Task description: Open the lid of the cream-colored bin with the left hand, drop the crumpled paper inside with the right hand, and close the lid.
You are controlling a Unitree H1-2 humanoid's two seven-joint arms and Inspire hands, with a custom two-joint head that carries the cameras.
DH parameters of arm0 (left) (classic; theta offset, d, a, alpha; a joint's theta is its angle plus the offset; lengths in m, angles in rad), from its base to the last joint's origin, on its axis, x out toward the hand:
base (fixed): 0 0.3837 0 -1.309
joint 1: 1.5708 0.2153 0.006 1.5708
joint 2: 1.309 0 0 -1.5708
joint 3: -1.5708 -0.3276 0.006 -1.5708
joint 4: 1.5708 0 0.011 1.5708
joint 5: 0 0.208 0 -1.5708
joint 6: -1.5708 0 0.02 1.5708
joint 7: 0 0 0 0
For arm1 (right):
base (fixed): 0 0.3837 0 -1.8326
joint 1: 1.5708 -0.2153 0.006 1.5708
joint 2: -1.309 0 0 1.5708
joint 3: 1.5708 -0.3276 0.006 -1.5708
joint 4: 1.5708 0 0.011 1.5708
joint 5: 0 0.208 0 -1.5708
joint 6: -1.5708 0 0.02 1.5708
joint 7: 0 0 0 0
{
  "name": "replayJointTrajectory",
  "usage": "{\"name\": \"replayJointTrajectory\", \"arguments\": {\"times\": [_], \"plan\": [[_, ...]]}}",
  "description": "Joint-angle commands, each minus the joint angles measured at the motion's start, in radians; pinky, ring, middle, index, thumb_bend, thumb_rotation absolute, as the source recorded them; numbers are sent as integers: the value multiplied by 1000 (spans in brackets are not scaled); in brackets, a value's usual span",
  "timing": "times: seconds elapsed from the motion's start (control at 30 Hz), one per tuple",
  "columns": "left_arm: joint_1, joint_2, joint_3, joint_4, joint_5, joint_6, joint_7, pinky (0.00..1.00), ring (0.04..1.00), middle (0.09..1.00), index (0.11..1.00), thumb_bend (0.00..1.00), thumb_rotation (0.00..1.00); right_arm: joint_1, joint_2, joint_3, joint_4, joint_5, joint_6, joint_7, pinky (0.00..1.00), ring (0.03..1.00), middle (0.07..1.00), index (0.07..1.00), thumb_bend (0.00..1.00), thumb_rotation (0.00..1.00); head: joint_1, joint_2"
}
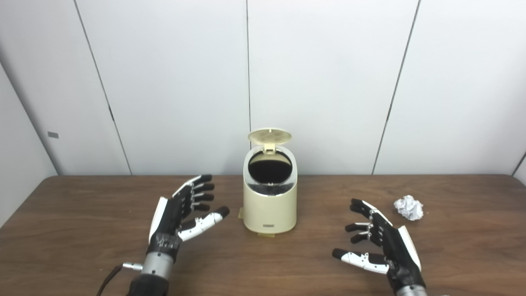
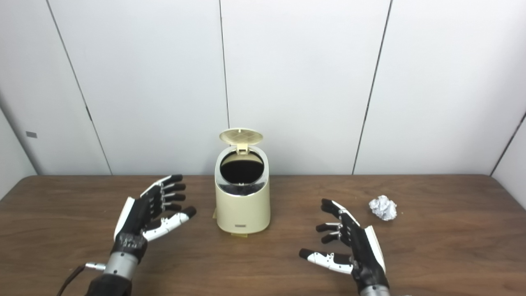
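The cream-colored bin (image 1: 270,207) stands upright at the middle of the brown table. Its round lid (image 1: 270,137) is flipped up at the back, and the dark opening shows. A crumpled white paper ball (image 1: 408,207) lies on the table to the right of the bin. My left hand (image 1: 181,216) is open and empty, hovering left of the bin, apart from it. My right hand (image 1: 380,242) is open and empty, in front and to the left of the paper ball, not touching it.
The wooden table (image 1: 82,230) runs the full width of the view. White wall panels (image 1: 328,82) stand close behind the bin. A cable (image 1: 109,277) hangs by my left wrist.
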Motion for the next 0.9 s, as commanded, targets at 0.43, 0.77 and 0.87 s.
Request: {"name": "replayJointTrajectory", "arguments": {"times": [0.43, 0.77, 0.87], "plan": [[30, 21, -32, 116, -35, -188, -4, 609, 716, 781, 852, 783, 113, -136, -323, -81, -40, -243, 49, -1, 668, 740, 741, 772, 807, 93, -205, -46], [12, 48, -27, 154, -53, -192, -6, 662, 757, 796, 856, 770, 102, -215, -457, -125, -44, -361, 194, 3, 614, 761, 744, 724, 892, 71, -289, -73], [8, 53, -28, 165, -51, -199, -5, 673, 761, 798, 859, 757, 81, -235, -488, -126, -17, -369, 239, 32, 611, 780, 774, 745, 913, 34, -297, -75]]}}
